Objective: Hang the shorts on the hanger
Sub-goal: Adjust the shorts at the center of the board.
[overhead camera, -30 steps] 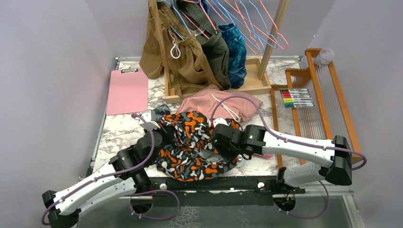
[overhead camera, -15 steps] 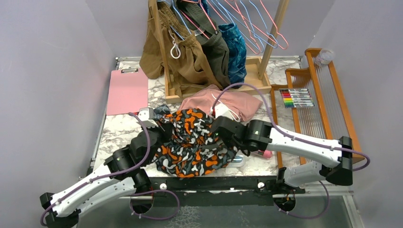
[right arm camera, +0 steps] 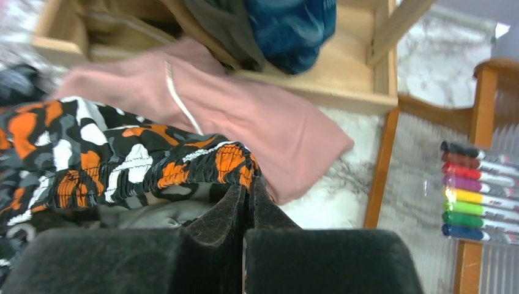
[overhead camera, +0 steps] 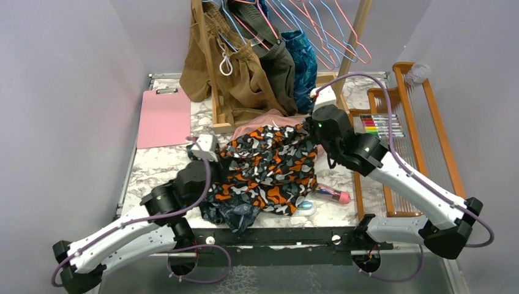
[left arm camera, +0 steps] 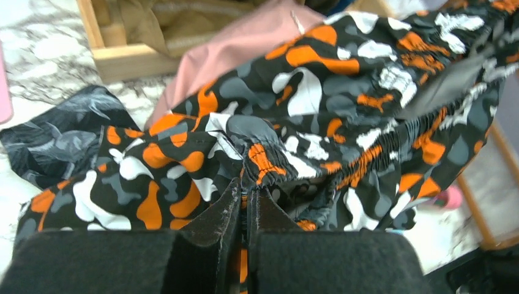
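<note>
The left gripper [left arm camera: 246, 191] jaws are seen pinched together on a gathered fold of the shorts [left arm camera: 318, 110]. Behind, dusty-pink shorts [left arm camera: 245, 43] are partly covered; navy leaf-print fabric [left arm camera: 61, 141] is laid at left on the marble table [left arm camera: 30, 55].

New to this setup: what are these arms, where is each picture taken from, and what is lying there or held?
Two robot arms stand at the near edge of the table, each ending in a two-finger hand. The wide picture looks down from above and behind them; the other two come from cameras on the wrists. The left hand and the right hand are each shut on the waistband of the orange-patterned shorts, stretching it between them. Nearby lie pink shorts, a pink clipboard and markers; a wooden rack holds clothes and hangers.
</note>
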